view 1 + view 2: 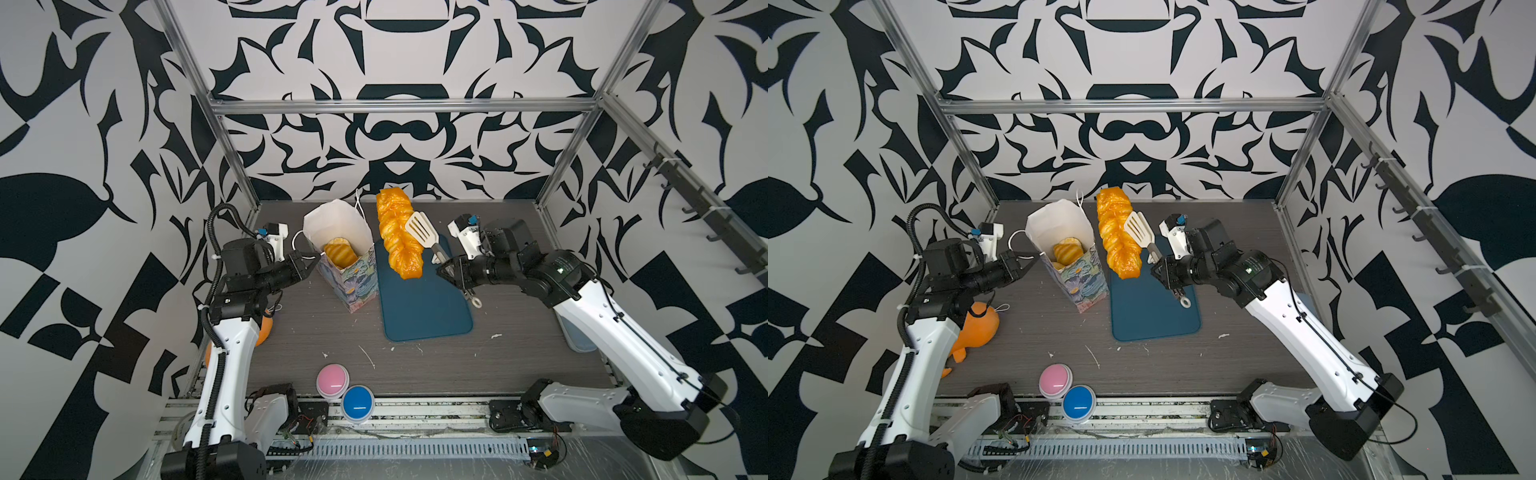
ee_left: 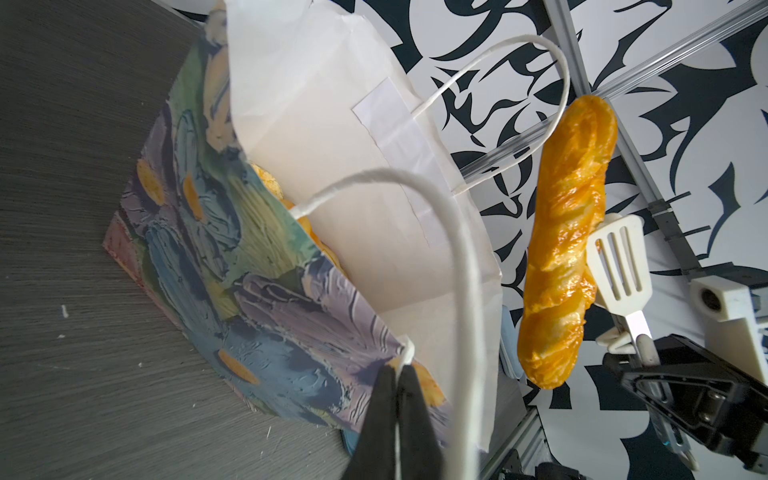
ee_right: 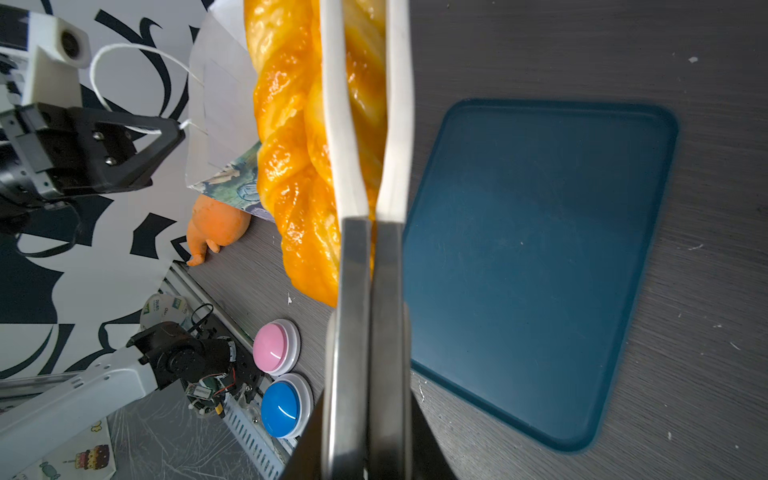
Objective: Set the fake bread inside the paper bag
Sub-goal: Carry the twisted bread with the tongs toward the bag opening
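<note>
A long braided loaf (image 1: pixel 397 232) (image 1: pixel 1117 237) (image 2: pixel 569 249) (image 3: pixel 291 166) of fake bread hangs in the air just right of the paper bag (image 1: pixel 353 286) (image 1: pixel 1086 286) (image 2: pixel 249 270), above the far left corner of the blue tray. White-tipped metal tongs (image 1: pixel 422 228) (image 1: pixel 1140 230) (image 2: pixel 619 257) (image 3: pixel 365 270) clamp its middle. My right gripper (image 1: pixel 442 270) (image 1: pixel 1156 272) (image 3: pixel 368 415) is shut on the tongs' arms. The bag stands open with striped pastries (image 1: pixel 340 251) (image 1: pixel 1067 251) inside. My left gripper (image 1: pixel 313 259) (image 1: pixel 1034 259) (image 2: pixel 399 370) is shut on the bag's cord handle, just off the rim.
The blue tray (image 1: pixel 424 307) (image 1: pixel 1150 311) (image 3: pixel 540 270) lies flat right of the bag. An orange soft toy (image 1: pixel 980 324) (image 3: pixel 216 224) sits under the left arm. A pink button (image 1: pixel 332 380) and a blue button (image 1: pixel 357 403) stand at the front edge.
</note>
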Action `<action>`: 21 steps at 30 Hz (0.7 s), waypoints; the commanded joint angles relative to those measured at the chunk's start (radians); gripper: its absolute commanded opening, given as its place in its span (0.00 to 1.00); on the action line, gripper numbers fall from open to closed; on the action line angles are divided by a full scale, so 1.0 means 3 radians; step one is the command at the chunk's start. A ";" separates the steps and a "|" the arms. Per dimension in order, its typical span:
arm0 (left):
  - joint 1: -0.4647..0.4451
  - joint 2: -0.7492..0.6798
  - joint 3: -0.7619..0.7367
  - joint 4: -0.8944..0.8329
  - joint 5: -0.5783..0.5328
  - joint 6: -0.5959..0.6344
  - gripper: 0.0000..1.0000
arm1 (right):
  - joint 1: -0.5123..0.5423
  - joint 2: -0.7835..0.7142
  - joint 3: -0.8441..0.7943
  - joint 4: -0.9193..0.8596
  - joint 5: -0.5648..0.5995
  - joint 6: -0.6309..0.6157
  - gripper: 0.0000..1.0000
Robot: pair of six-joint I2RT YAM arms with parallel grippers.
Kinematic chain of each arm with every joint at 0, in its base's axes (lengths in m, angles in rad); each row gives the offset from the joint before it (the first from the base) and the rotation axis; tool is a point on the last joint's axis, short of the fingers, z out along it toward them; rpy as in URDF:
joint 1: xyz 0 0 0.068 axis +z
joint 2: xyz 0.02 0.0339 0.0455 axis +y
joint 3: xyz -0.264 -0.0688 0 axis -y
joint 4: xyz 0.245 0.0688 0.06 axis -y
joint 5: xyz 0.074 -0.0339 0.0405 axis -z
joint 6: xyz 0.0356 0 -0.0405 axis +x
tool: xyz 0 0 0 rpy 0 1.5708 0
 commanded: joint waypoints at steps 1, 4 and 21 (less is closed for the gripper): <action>0.0012 -0.0027 0.0062 -0.0068 0.0043 0.0011 0.00 | -0.0009 -0.0071 0.0292 0.0206 -0.0118 -0.0075 0.24; 0.0012 -0.0035 0.0068 -0.0084 0.0044 0.0014 0.00 | -0.0009 -0.0033 0.0402 0.0243 -0.0181 -0.0075 0.25; 0.0011 -0.0078 0.0088 -0.0149 0.0032 0.0042 0.00 | 0.0179 0.0509 0.0951 0.0862 -0.0558 0.0083 0.26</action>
